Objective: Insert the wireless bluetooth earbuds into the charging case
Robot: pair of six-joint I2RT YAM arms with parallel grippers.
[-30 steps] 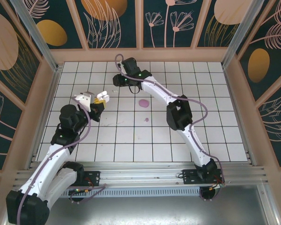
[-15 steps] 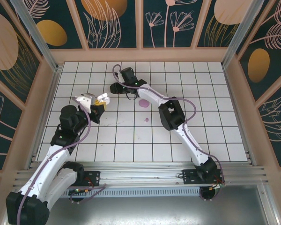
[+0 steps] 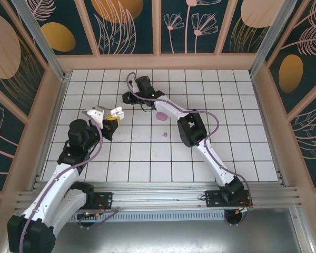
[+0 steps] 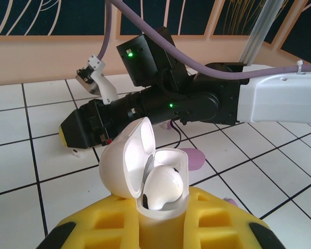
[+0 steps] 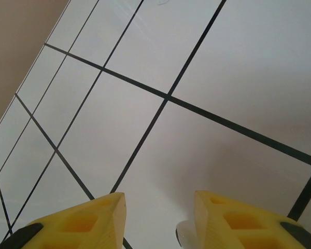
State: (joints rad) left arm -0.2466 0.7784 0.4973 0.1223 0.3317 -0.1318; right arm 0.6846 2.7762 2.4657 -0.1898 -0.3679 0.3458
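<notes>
**Left pincer** (image 4: 161,220): two blocky yellow fingers of matte, foam-like material with moulded rectangular pockets. They are pressed together on the base of the white charging case (image 4: 125,166), which they hold above the table.

The case is a smooth, glossy pebble shape, and its hinged lid stands open, tilted to one side. One white earbud (image 4: 163,188), rounded and glossy, sits inside the open base.

**Right pincer** (image 5: 158,218): the same yellow fingers, spread apart, low over the tiles toward the far side of the table. A small glossy white rounded piece (image 5: 184,233), cut by the frame edge, lies just beside the inner face of one finger. Whether it touches the finger cannot be told.

**Lilac case** (image 3: 161,116): a smooth rounded pebble lying on the table close by the right arm.

**Lilac earbud** (image 3: 165,135): a tiny rounded bead on a tile nearer the arm bases, apart from that case.

**Table** (image 3: 237,153): square white tiles with a slight sheen, divided by dark grout lines.

**Walls** (image 3: 121,26): dark teal panels with peach and ochre leaf and flower motifs. They are framed in pale wood, with aluminium posts at the far corners.
</notes>
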